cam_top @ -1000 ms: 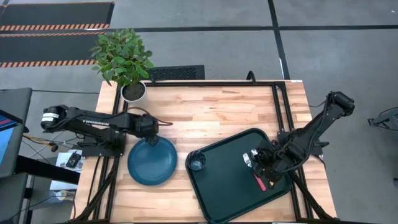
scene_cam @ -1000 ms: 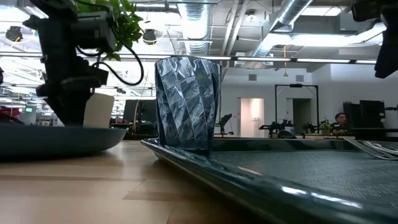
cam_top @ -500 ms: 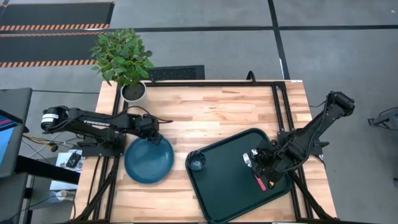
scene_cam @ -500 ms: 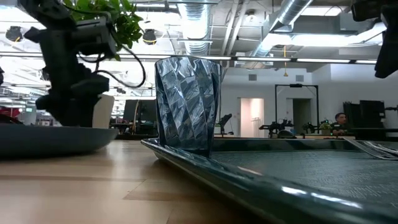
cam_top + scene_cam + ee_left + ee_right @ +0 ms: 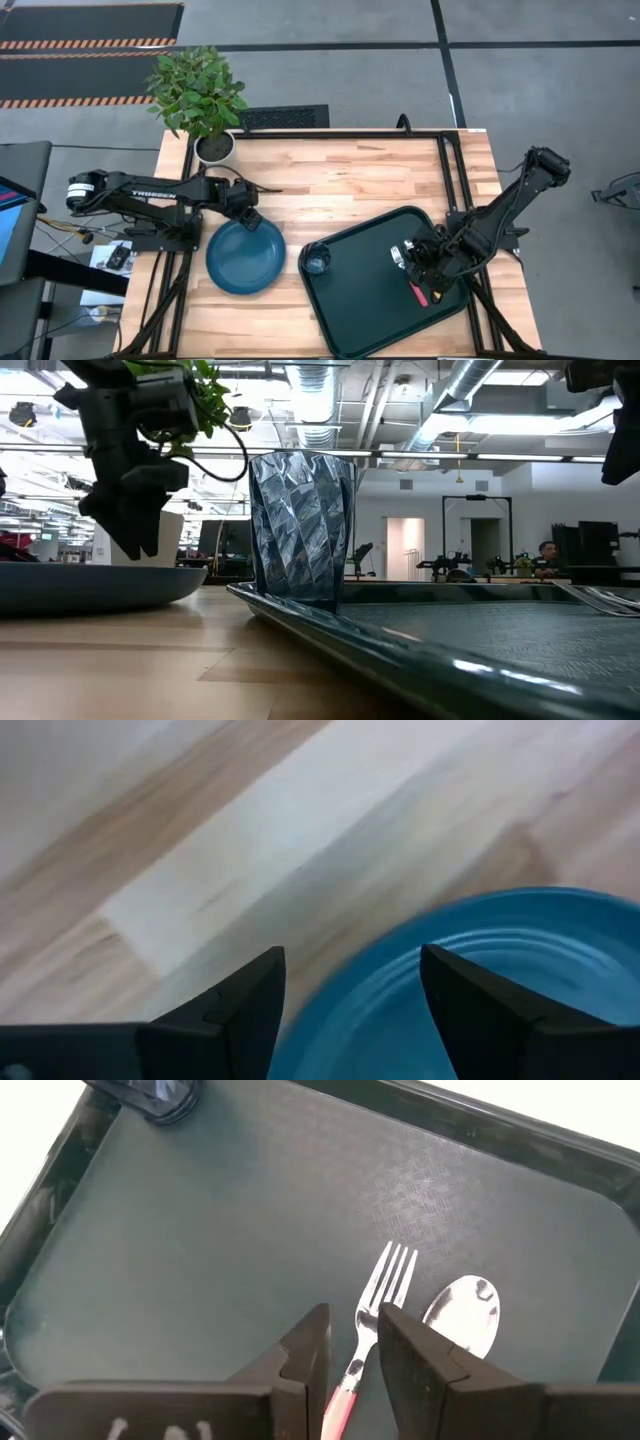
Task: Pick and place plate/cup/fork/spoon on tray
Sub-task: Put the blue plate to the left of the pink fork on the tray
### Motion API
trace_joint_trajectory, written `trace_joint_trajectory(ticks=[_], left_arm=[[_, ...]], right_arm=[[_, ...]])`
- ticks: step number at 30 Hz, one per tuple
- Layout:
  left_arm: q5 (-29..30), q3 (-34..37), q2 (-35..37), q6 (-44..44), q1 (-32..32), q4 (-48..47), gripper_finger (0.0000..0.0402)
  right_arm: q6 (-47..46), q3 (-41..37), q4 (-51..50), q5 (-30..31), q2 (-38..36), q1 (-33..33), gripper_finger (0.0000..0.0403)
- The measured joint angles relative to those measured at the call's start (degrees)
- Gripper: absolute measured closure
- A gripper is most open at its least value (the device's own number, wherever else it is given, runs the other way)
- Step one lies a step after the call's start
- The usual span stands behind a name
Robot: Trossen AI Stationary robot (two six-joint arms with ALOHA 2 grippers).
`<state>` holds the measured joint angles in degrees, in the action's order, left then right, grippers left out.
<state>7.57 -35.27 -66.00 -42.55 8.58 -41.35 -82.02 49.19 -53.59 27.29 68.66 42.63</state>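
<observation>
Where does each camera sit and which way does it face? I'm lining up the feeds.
High: overhead, straight down; both arms, plate, tray.
Low: tabletop height, level across; cup, left pincer over the plate's edge.
Left wrist: past its open fingers onto the plate.
Right wrist: past its pincer onto fork, spoon.
Shared: high and low both show cup on tray.

Plate (image 5: 243, 260) beside tray (image 5: 360, 300) (cup (image 5: 317, 263) aboard)
</observation>
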Motion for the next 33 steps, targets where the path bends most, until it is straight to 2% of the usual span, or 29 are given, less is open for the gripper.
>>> trace_joint_trajectory(ticks=[5,9,13,16,27,33], left_arm=[[0.06,0.50,-0.94,2.88,4.33,-3.33,0.0182],[-5.35,2.32,-1.62,4.37,6.57,-1.51,0.0182],[-6.36,4.58,-1.55,3.78,7.05,0.42,0.0182],[-9.26,5.84,-1.67,2.38,7.02,0.03,0.0182],[-17.03,5.75,-1.07,-3.13,6.91,6.73,0.0182],[-17.80,5.68,-1.05,-2.47,6.86,6.36,0.0182]], right_arm=[[0.05,0.00,-0.01,0.02,0.00,0.00,0.0290],[0.05,-0.01,0.04,0.02,-0.02,0.00,0.0290],[0.04,-0.02,0.16,0.00,-0.02,0.02,0.0290],[0.05,-0.02,0.17,0.02,-0.02,0.02,0.0290],[0.03,-0.02,0.30,0.02,-0.02,0.02,0.0290],[0.05,-0.02,0.35,0.00,-0.02,0.02,0.0290]])
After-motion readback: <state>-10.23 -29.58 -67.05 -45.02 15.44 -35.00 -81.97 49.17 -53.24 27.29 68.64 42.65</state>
